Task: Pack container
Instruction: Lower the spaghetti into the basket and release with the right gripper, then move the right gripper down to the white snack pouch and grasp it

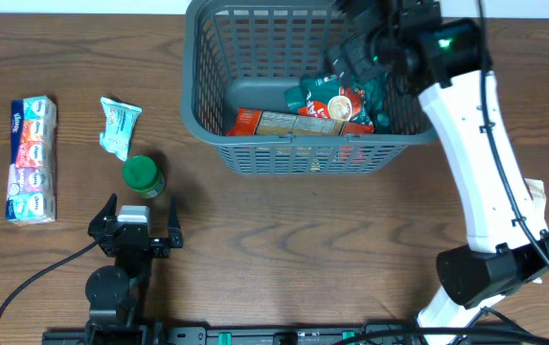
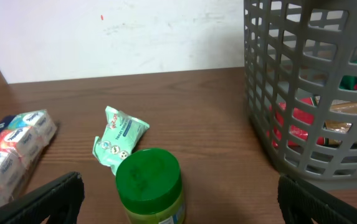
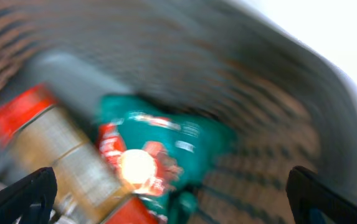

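The basket (image 1: 207, 96) stands at the far side of the table and holds a teal packet (image 1: 317, 94) on boxes. Over the basket's right part hangs the right gripper (image 1: 355, 53), jaws wide, gripping nothing; this looks like a drop-off. Left of the basket wait the tissue pack (image 1: 33, 158), the jar (image 1: 143, 175) and a small packet (image 1: 119, 126). The left gripper (image 1: 142, 206), also wide and empty, should probably close around the jar next
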`<state>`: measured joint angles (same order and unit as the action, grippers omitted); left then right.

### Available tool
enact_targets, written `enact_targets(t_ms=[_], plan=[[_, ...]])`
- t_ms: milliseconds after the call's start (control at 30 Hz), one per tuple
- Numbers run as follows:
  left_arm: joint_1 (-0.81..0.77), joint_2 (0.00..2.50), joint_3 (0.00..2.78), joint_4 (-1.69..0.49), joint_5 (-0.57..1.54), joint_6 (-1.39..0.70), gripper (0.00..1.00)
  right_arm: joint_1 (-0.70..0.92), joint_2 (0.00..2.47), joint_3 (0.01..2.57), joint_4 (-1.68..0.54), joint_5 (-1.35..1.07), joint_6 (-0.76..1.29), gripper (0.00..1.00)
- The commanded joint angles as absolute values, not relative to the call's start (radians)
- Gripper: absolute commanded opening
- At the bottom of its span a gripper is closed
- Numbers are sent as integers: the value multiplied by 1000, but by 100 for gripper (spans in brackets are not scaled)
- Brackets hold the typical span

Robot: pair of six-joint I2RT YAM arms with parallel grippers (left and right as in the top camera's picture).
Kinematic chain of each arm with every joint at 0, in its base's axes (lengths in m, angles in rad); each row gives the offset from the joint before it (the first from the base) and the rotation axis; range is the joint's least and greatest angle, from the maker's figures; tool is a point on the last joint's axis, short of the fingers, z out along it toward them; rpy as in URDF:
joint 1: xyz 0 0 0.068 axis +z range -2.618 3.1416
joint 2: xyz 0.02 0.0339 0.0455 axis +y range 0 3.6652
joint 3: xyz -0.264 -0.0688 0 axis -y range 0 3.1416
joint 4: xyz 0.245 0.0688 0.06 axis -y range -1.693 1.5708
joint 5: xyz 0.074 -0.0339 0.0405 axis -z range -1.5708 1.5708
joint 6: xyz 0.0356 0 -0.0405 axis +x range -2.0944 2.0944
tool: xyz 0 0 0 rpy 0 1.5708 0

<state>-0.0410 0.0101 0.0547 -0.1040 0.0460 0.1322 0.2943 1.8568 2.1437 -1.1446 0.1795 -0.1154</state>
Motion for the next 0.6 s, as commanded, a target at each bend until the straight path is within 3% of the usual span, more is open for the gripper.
enact_targets(t_ms=[0, 567], plan=[[-41, 4, 27, -114, 44, 138, 99, 242, 1842, 2216, -1198, 481, 280, 99], [-41, 4, 27, -114, 44, 138, 99, -88, 1839, 2249, -1665, 448, 519, 99]])
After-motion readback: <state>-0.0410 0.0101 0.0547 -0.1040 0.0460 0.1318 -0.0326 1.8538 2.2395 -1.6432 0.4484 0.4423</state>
